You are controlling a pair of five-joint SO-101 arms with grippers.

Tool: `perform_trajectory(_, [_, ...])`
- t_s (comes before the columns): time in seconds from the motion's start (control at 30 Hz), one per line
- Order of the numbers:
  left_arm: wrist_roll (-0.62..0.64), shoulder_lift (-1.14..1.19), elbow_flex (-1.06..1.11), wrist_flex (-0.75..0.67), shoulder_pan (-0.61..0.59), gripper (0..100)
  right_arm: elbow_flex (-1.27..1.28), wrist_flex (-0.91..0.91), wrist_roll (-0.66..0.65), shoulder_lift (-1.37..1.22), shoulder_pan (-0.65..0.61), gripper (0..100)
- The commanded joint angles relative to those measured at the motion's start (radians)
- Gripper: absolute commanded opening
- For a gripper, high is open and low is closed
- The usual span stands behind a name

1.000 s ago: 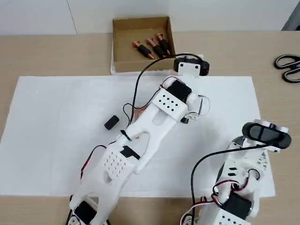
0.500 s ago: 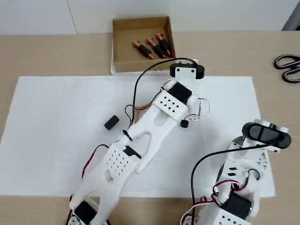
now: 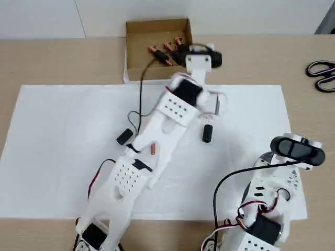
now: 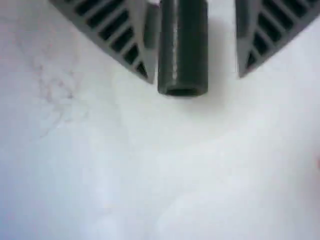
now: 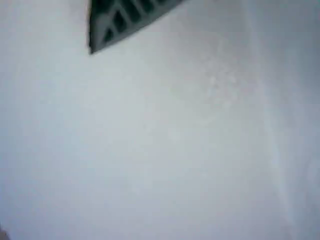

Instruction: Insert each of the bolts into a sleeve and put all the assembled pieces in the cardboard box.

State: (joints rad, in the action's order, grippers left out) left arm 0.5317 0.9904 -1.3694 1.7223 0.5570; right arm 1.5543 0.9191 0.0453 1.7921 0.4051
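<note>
Straddling the sleeve: my left gripper (image 4: 194, 77), jaws apart, one on each side of the sleeve (image 4: 182, 47) and nothing clamped; one jaw is just beside its wall, the other stands clear
Sleeve: lying flat on the paper (image 3: 68, 157), a little toward 2 o'clock from the sheet's middle, its open end showing in my left wrist view
Second sleeve (image 3: 124, 136): loose on the paper at 9 o'clock from the first, well apart
Bolt (image 3: 153, 149): a small copper piece by my left arm, between 8 and 9 o'clock from the sleeve; probably a loose bolt, though I cannot tell whether it lies on the paper or on the arm
Box (image 3: 137, 57): at 12 o'clock, just off the paper, with three finished pieces (image 3: 167, 52) side by side in it
Right gripper (image 5: 131, 19): over bare paper at 5 o'clock; open or closed I cannot tell
Feel: I judge the sleeve light, stiff and smooth; being round, it is likely to roll if nudged from one side
Hold: across the round wall near mid-length, leaving the open end free for a bolt
Risk: an uneven squeeze could push it out past the tips
Scissors (image 3: 322, 69): at 2 o'clock on the table, well away
</note>
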Motion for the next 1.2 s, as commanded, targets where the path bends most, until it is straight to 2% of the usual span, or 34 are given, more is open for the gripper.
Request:
perform_trajectory(0.0, [-0.203,-0.041,-0.154,0.034,-0.055,10,-0.014,-0.002,-0.075,0.019,-0.058,13.6])
perform_trajectory(0.1, [-0.319,-0.138,-0.183,0.034,-0.124,10,-0.015,-0.002,-0.176,0.021,-0.165,13.6])
perform_trajectory(0.27, [-0.33,-0.316,-0.182,0.035,-0.25,10,-0.057,-0.027,-0.203,0.019,-0.325,13.6])
perform_trajectory(0.37, [-0.33,-0.451,-0.13,0.035,-0.275,10,-0.086,-0.038,-0.203,0.018,-0.409,13.6])
perform_trajectory(0.47, [-0.33,-0.609,0.024,0.035,-0.267,10,-0.104,-0.033,-0.163,0.015,-0.466,13.6])
perform_trajectory(0.67, [-0.331,-0.945,0.489,0.029,-0.258,10,-0.143,-0.03,-0.12,0.013,-0.55,13.6])
perform_trajectory(0.83, [-0.336,-1.097,0.806,-0.02,-0.285,10,-0.163,-0.033,-0.12,0.012,-0.567,13.6])
perform_trajectory(1.0, [-0.331,-1.152,0.974,-0.041,-0.351,10,-0.209,-0.031,-0.083,0.012,-0.572,13.7])
perform_trajectory(1.17, [-0.331,-1.24,1.041,-0.041,-0.367,10,-0.276,-0.028,-0.032,-0.012,-0.582,13.7])
